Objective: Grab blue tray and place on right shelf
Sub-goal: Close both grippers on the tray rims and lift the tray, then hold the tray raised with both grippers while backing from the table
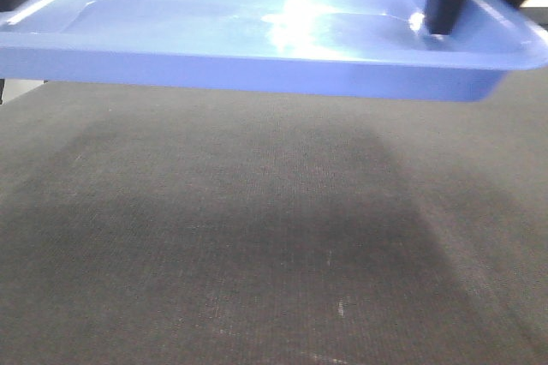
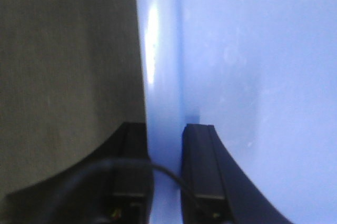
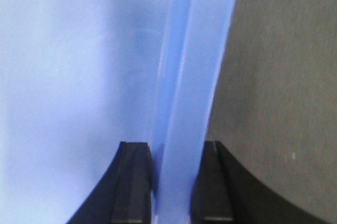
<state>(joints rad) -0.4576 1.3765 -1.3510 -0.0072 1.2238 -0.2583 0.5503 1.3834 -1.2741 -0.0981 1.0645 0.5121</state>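
Pinching one side rim each, the left gripper (image 2: 166,169) and right gripper (image 3: 174,182) hold the blue tray (image 1: 257,74) flat, up in the air above the grey carpet (image 1: 257,254), so it does not tip.

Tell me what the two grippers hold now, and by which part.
Both hold the blue tray by its rim: the left gripper is shut on the left edge, the right gripper on the right edge, one finger inside, one outside.
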